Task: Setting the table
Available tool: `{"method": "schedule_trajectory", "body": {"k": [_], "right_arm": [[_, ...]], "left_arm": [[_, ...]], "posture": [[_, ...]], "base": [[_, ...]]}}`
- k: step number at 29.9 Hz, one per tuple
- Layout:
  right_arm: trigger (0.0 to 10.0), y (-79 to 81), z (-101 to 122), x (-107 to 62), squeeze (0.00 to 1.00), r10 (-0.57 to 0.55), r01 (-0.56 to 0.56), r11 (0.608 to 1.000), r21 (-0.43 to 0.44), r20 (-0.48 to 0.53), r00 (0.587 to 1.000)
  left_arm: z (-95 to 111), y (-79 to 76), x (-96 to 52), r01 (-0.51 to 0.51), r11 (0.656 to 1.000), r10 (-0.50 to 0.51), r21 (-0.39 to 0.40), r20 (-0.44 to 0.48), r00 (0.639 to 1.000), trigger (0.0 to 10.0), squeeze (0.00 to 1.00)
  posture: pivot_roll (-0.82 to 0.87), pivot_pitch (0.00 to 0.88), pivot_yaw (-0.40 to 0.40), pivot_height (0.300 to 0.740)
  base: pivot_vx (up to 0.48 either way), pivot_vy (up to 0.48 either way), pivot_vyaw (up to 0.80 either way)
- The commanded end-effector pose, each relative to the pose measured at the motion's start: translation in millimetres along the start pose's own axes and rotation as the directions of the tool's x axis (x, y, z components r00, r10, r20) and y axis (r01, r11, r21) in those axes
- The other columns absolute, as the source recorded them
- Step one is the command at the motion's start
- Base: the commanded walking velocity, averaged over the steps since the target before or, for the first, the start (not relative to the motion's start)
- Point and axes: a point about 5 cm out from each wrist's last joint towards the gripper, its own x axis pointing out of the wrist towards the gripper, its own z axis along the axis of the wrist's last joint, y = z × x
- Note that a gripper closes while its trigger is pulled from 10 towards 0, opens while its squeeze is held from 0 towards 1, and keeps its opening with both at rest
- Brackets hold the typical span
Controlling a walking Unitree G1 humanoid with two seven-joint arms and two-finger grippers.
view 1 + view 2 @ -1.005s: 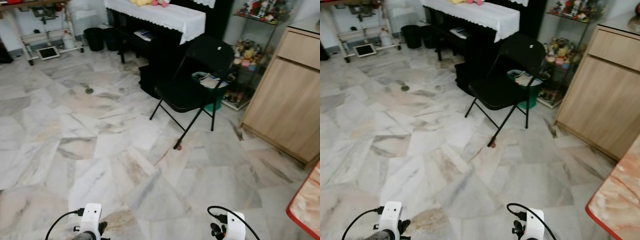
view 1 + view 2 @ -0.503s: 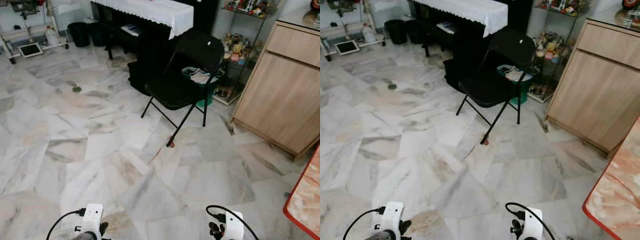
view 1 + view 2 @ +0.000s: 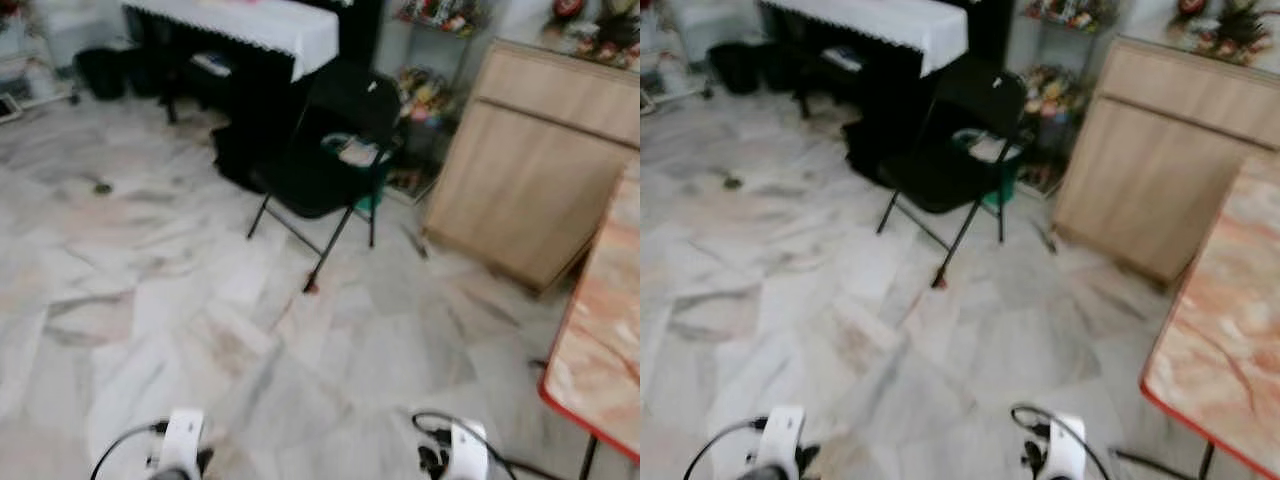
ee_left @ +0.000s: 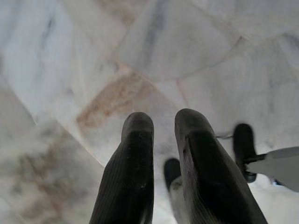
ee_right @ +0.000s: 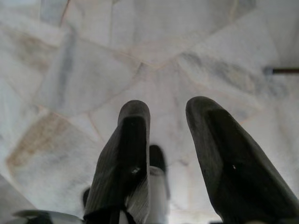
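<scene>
— How many chairs do we see?
— One black folding chair (image 3: 325, 150) at twelve o'clock. One red-edged marble table (image 3: 1225, 330) at three.
— Our grippers?
— Left gripper (image 4: 161, 128) and right gripper (image 5: 168, 116) both parted, empty, above white marble floor (image 3: 150, 280).

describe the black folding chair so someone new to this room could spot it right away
Start at the wooden cabinet on the right wall. To its left, on the marble floor, stands the black folding chair, before the cloth-draped black piano. Thin crossed legs set it apart.
</scene>
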Motion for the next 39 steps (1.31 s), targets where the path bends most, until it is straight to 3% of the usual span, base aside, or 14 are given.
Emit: {"method": "schedule_trajectory", "body": {"k": [1, 21, 30, 39], "right_arm": [[10.0, -7.0, -2, -1.5, 0.00, -0.019, 0.019, 1.000, -0.004, -0.011, 1.000], [10.0, -8.9, -5, -2.5, 0.00, -0.025, 0.025, 1.000, -0.001, -0.025, 0.999], [10.0, -8.7, -5, -2.6, 0.00, -0.023, 0.023, 1.000, -0.001, -0.023, 0.999], [10.0, -7.4, -1, -1.7, 0.00, -0.020, 0.020, 1.000, 0.013, -0.001, 1.000]], "left_arm": [[4, -6.5, 1.6, 0.019, 1.000, -0.019, -0.004, 0.011, 1.000, 10.0, 0.00], [-1, -8.4, 1.0, 0.021, 1.000, -0.021, -0.012, 0.001, 1.000, 10.0, 0.00], [-9, 2.7, -2.8, 0.012, 1.000, -0.012, -0.012, -0.014, 1.000, 10.0, 0.00], [-3, -2.6, -0.2, 0.020, 1.000, -0.020, -0.008, -0.009, 1.000, 10.0, 0.00]], "posture": [[0.06, 0.000, -0.012, 0.740], [0.07, 0.000, -0.012, 0.740], [0.07, 0.000, -0.013, 0.740], [0.06, 0.000, -0.012, 0.740]], "base": [[0.000, 0.000, -0.63], [0.000, 0.000, -0.63], [0.000, 0.000, -0.63], [0.000, 0.000, -0.05]]}}
